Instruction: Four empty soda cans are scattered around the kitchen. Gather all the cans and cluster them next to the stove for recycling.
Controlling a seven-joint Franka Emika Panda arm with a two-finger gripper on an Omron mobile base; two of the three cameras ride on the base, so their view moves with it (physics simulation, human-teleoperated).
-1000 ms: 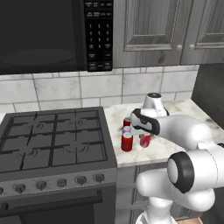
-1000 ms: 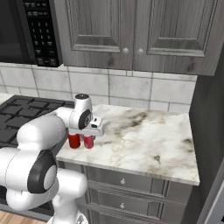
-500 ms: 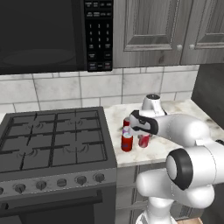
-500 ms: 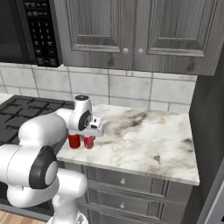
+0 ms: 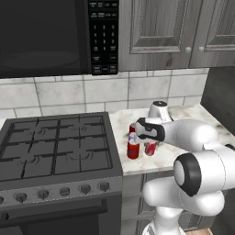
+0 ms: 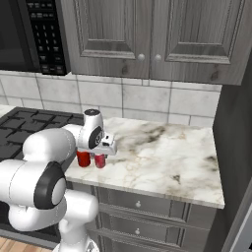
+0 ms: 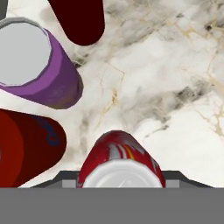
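End effector [image 5: 148,138] clamped on red soda can [image 7: 121,164], beside purple can [image 7: 41,70].

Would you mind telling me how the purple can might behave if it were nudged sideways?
The purple can stands upright, tall and narrow, so it would probably tip. Red cans stand close beside it, so it may knock them. Once down, its round body would likely roll.

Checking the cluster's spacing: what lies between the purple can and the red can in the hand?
Bare marble counter, seen in the hand view; the purple can and held red can stand apart.
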